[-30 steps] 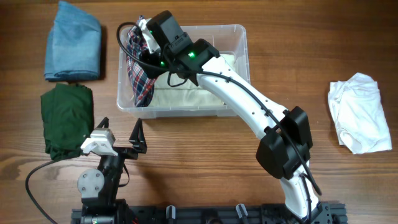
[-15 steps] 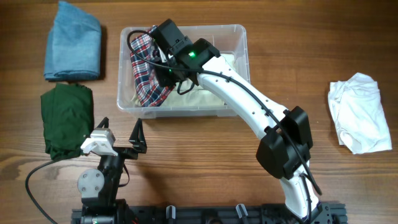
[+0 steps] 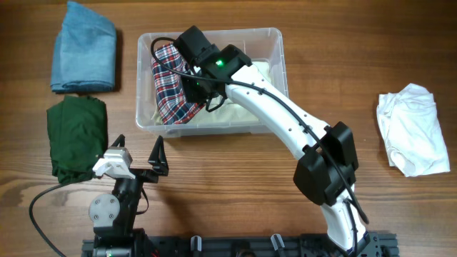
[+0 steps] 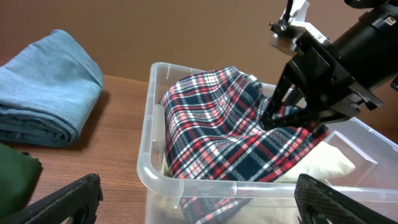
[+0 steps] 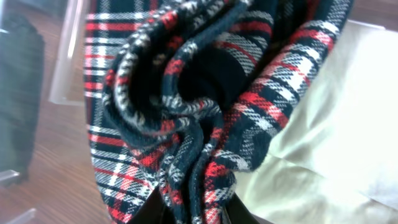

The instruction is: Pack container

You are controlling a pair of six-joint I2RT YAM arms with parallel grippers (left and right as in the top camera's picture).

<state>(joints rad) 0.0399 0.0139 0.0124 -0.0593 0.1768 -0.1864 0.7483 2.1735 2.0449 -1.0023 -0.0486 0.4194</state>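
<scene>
Overhead takes in the whole table (image 3: 235, 178). The container (image 3: 280, 57) sits left of centre toward the far edge, with a plaid cloth (image 3: 170, 89) in its left half. A cream cloth (image 3: 218, 116) lies flat beneath the plaid and to its right. The right arm reaches diagonally across the container, covers much of the cream cloth, and hides its own jaws from above.

The left wrist view supplies what that one lacks. The right gripper (image 4: 277, 115) stands inside the container, jaws drawn narrow and pinching a fold of the plaid cloth, whose near end drops down against the front wall. The right wrist view is filled with bunched plaid, with the cream cloth at the right. The dark shapes at its bottom edge are probably the fingers, too close to make out clearly.

The left gripper (image 3: 139, 145) rests near the table's front edge, jaws spread wide, holding nothing, pointed at the container. Left of the container lie a blue cloth (image 3: 84, 48) and, nearer the front, a green cloth (image 3: 75, 139) just beside the left gripper. A white cloth (image 3: 414, 128) lies crumpled well apart at the right.
</scene>
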